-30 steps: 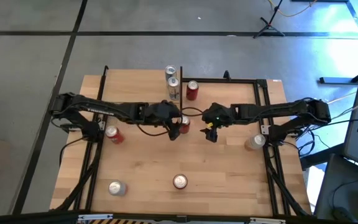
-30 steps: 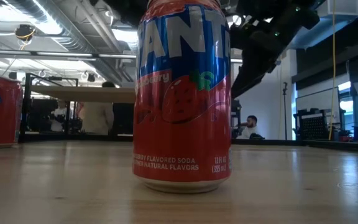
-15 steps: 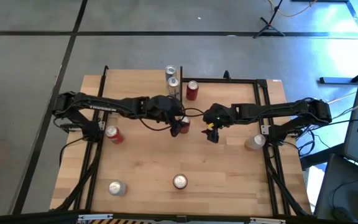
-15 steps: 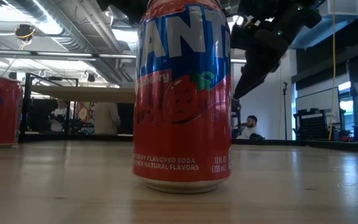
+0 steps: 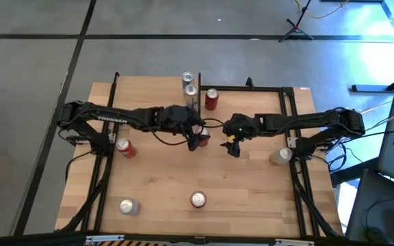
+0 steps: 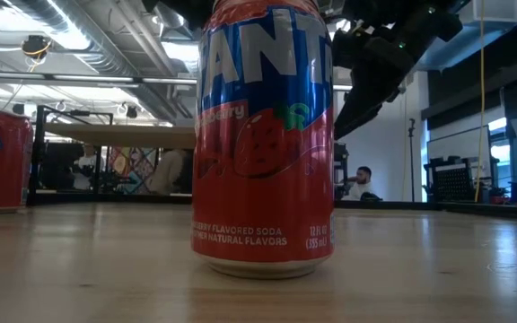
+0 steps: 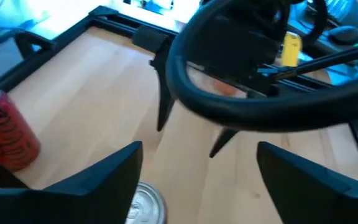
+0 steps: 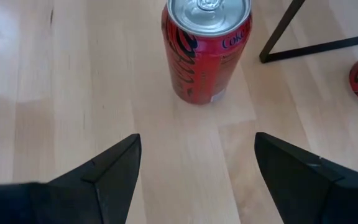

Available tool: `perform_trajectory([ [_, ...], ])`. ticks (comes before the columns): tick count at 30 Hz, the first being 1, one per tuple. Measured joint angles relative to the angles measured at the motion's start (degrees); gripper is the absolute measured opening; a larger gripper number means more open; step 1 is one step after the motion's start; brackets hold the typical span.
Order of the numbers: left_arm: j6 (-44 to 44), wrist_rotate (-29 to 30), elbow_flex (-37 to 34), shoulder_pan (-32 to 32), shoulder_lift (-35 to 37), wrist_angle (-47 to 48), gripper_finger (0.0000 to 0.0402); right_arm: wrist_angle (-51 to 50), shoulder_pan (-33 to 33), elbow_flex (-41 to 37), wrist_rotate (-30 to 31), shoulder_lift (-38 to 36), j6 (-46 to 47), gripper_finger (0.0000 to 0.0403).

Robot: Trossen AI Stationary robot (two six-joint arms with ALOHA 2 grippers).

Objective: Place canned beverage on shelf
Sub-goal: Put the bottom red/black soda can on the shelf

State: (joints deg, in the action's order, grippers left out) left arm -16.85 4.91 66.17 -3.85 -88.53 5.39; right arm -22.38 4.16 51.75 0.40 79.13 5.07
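Across the middle of the pale wooden surface [image 5: 163,198] your two dark arms reach toward each other. At its far edge you have the shelf [image 5: 250,96], a small light-wood board framed by thin black metal posts, with two silver-topped cans at its right end and a red soda can [image 5: 212,99] standing upright on the table just right of it. Your left tool [image 5: 195,140] stands over a red can with a silver top [image 7: 143,203], fingers [image 7: 107,177] spread wide, gripping nothing. Your right tool [image 5: 232,147] hovers near it, fingers [image 8: 107,171] apart and empty, facing an upright red cola can [image 8: 207,46].
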Motion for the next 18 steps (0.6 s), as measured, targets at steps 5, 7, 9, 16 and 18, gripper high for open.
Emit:
perform_trajectory([
  [5,-0.62,3.67,0.0,0.11,0.0,1.83,0.0378,-0.01,0.0,0.0,0.02,0.0,-0.23,0.0301],
  [7,-1.1,4.26,0.0,0.48,0.1,1.71,0.0391,-0.01,0.0,0.0,0.13,0.0,-0.25,0.0301],
  [9,-2.62,4.15,0.0,1.07,0.2,1.11,0.0397,-0.01,0.0,0.0,0.52,0.0,-0.38,0.0301],
  [16,-7.52,10.06,0.06,2.97,-1.76,3.74,0.0394,-0.09,0.0,0.0,0.52,0.0,-0.54,0.0301],
  [18,-8.17,12.37,0.07,2.92,-2.93,4.37,0.0393,-0.21,0.0,0.0,0.52,0.0,-0.51,0.0301],
])
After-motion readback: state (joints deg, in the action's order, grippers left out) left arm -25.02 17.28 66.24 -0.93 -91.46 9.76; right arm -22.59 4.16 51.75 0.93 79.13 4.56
